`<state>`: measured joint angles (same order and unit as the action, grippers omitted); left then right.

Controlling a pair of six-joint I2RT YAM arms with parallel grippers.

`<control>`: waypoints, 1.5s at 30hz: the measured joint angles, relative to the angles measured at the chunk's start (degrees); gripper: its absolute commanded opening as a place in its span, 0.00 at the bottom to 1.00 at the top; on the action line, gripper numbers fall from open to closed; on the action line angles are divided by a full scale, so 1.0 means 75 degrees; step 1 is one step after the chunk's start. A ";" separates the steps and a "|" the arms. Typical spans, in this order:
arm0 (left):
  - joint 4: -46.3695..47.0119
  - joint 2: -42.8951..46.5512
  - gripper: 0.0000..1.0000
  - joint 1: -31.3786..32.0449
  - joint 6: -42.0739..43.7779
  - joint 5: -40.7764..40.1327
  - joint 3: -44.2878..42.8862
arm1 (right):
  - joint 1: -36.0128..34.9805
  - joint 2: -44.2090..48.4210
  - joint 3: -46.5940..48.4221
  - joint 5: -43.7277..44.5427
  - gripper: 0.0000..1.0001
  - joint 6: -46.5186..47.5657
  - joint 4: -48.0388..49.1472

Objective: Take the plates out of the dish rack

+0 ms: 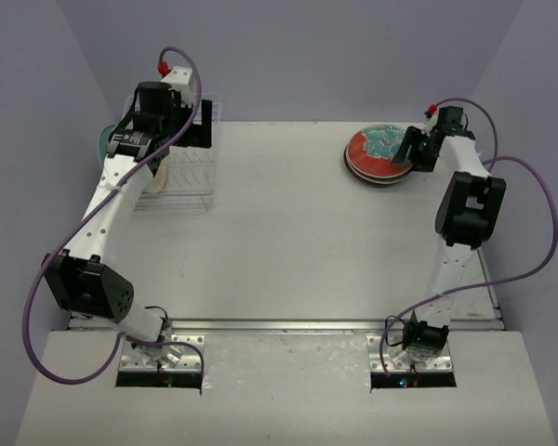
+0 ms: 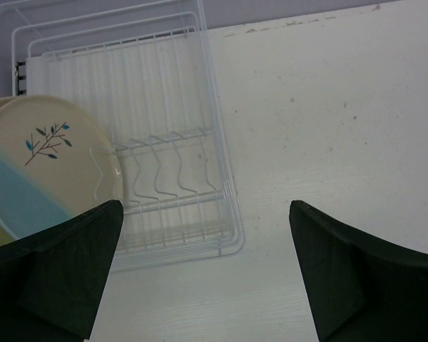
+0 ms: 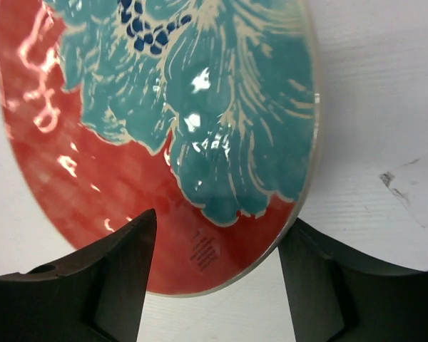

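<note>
A red plate with a teal-and-white patch [image 3: 164,107] lies on top of a small stack [image 1: 376,158] at the table's far right. My right gripper [image 3: 215,222] [image 1: 412,151] is open, its fingers standing apart on either side of that plate's near rim. The white wire dish rack [image 2: 167,171] [image 1: 188,177] stands at the far left. A cream plate with a pale blue segment [image 2: 43,164] stands upright in it, and a teal rim [image 1: 103,144] shows beyond it. My left gripper [image 2: 205,210] [image 1: 203,123] hovers open above the rack's right end, holding nothing.
The rack sits near the table's left edge and the plate stack near its far right corner. Purple cables loop off both arms. Grey walls close in on the back and both sides. The arms' bases are bolted at the near edge.
</note>
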<state>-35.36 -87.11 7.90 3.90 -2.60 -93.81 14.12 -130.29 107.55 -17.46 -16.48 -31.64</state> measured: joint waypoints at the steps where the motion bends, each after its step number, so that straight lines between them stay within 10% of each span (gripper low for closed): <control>1: 0.0008 0.0039 1.00 0.0000 0.0012 -0.0167 0.0021 | -0.0171 0.0114 -0.0099 0.0397 0.75 0.0264 -0.0020; 13: -0.0270 -0.0714 0.97 -0.1025 0.0235 -0.2653 -0.1113 | -0.1451 0.0284 -0.0255 0.3137 0.99 0.1889 -0.0326; 25: -0.1053 -0.2158 0.52 -0.2590 0.0892 -0.1629 -0.2831 | -0.1587 0.3374 -0.2421 0.3353 0.99 0.2567 0.0260; 45: -0.1856 -0.3868 0.42 -0.3013 0.0817 -0.0158 -0.3358 | -0.2636 0.4778 -0.4645 0.2862 0.99 0.2747 0.0779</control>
<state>-49.28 -116.12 -14.70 10.03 -3.78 -119.00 -5.65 -94.45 72.71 4.00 4.12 -25.80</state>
